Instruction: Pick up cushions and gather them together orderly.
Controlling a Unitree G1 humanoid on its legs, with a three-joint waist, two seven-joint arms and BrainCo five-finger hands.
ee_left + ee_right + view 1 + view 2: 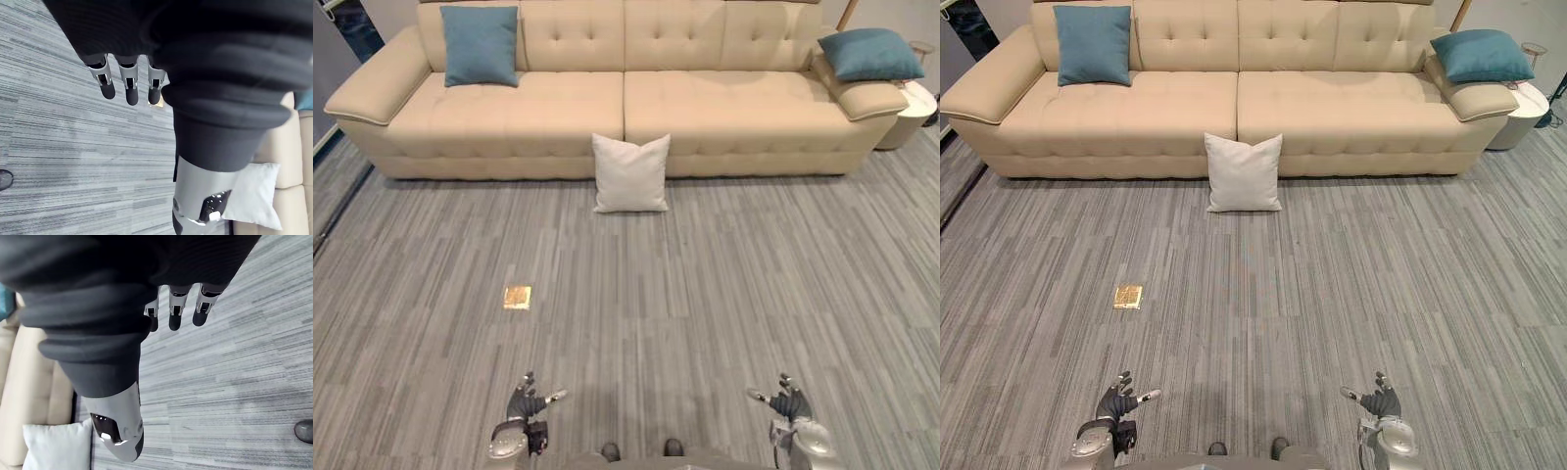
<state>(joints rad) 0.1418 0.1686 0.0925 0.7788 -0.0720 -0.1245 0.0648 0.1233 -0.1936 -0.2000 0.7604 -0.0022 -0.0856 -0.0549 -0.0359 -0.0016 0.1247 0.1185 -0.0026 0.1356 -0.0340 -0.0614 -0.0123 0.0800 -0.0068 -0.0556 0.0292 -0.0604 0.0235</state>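
Cushions sit apart along the sofa (705, 108), and I hold none.
My left hand (522, 401) and right hand (786, 401) hang over the floor (705, 294), well short of the sofa, fingers straight and apart, both empty. Further out, a brass plate (517, 297) lies in the floor before the sofa. The white cushion (630, 173) leans against the sofa's front at the middle seam. The left blue cushion (481, 45) stands against its backrest and the right blue cushion (869, 54) lies on its right armrest.
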